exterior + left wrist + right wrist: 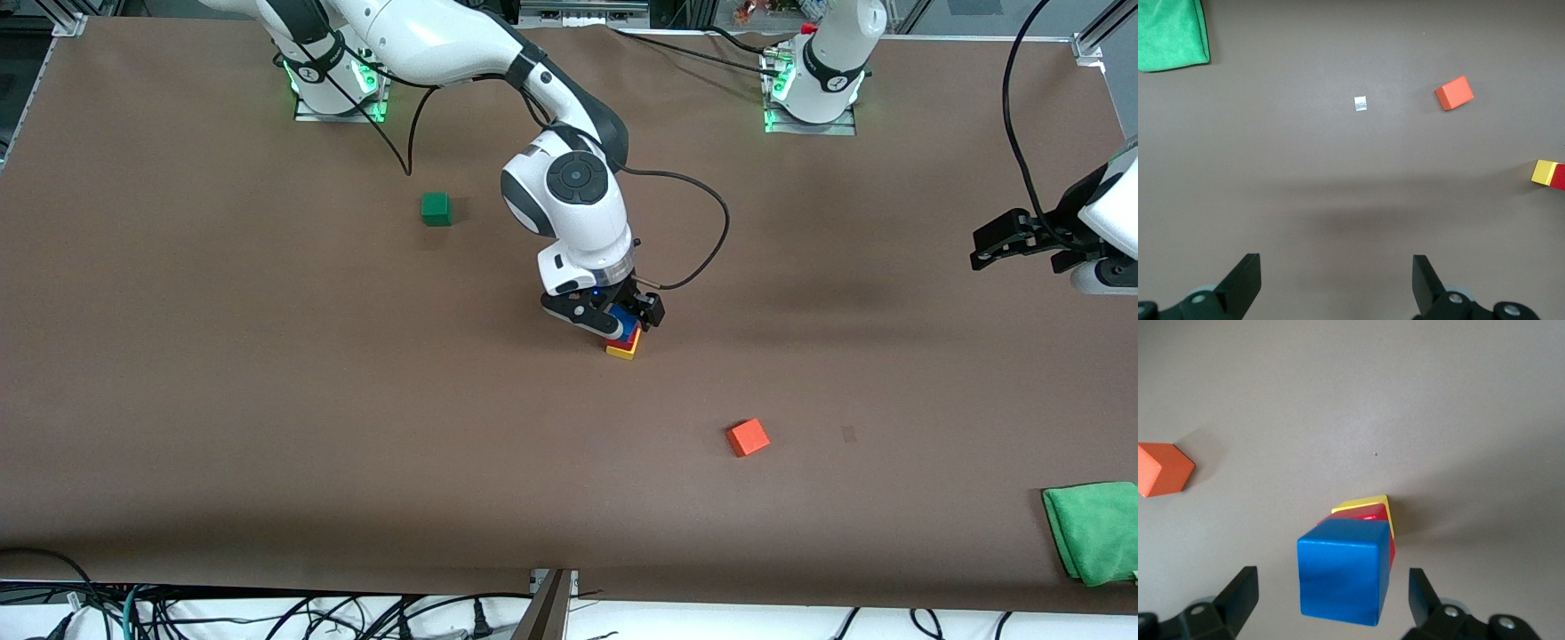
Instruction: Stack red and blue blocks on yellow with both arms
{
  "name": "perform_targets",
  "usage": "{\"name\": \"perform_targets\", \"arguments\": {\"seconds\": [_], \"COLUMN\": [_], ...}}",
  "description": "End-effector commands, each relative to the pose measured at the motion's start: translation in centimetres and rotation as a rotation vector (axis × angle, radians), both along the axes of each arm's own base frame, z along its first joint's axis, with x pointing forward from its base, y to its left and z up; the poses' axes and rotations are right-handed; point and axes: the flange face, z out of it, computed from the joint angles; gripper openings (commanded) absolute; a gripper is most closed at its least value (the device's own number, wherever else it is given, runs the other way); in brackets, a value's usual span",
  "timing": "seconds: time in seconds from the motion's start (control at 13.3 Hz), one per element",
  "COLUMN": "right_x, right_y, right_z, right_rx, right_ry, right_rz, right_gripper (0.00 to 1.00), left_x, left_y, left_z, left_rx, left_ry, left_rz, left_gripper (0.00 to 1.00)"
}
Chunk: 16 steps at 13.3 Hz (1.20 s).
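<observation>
i see the right gripper (622, 322) low over the stack near the middle of the brown table (267, 373), its fingers spread with clear gaps to either side of the bright blue plain cube (1343, 571); nothing is clamped. that blue cube sits on the deep red plain cube (1368, 515), which sits on the bright yellow plain cube (1365, 505), so the tower looks built.

my worry is the exit. if i lift off at a slant or swing sideways first, a finger could clip the blue cube and topple the stack. a straight rise looks safest to me. the cubes also look slightly twisted against each other in the right wrist view, so the top one may have less margin than i'd like.

being cubes, they have no long axis; the stack's axis runs upright, faces turned at an angle to the table edges.

the left gripper (1009, 242) waits over the left arm's end of the table, fingers wide apart and empty, well away. the lighter orange cube (748, 436) lies nearer the front camera than the stack.
</observation>
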Motion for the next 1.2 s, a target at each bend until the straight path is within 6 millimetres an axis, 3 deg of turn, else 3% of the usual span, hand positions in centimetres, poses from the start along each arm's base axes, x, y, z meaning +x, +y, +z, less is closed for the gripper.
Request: {"name": "perform_targets", "arguments": {"seconds": [0.0, 0.15, 0.3, 0.45, 0.68, 0.83, 0.9, 1.13], "right_x": [1.6, 3.7, 6.0, 8.6, 10.0, 8.8, 7.5, 1.5], "right_y": [-1.7, -5.2, -10.5, -17.9, -28.7, -36.2, -38.9, -43.1], "right_z": [3.9, 7.9, 12.7, 16.7, 20.1, 21.8, 22.7, 24.2], "right_rx": [-0.011, -0.042, -0.076, -0.109, -0.154, -0.054, -0.051, -0.072], "right_ry": [0.021, 0.039, 0.041, 0.063, 0.151, 0.183, 0.164, 0.142], "right_rz": [-0.029, -0.019, 0.039, 0.058, 0.191, 0.248, 0.261, 0.233], "right_gripper": [1.0, 1.0, 1.0, 1.0, 1.0, 1.0, 1.0, 1.0], "left_x": [0.2, 0.2, 0.2, 0.2, 0.2, 0.3, 0.3, 0.3], "left_y": [0.1, 0.1, 0.1, 0.2, 0.1, 0.1, 0.1, 0.1], "left_z": [0.3, 0.3, 0.3, 0.3, 0.4, 0.3, 0.3, 0.3], "left_rx": [-0.02, -0.02, -0.02, -0.011, -0.007, -0.009, -0.009, -0.009], "left_ry": [0.0, 0.0, 0.0, 0.0, -0.001, 0.0, 0.0, 0.0], "left_rz": [-0.01, -0.01, -0.01, -0.01, -0.01, -0.01, -0.01, -0.01], "left_gripper": [1.0, 1.0, 1.0, 1.0, 1.0, 1.0, 1.0, 1.0]}}
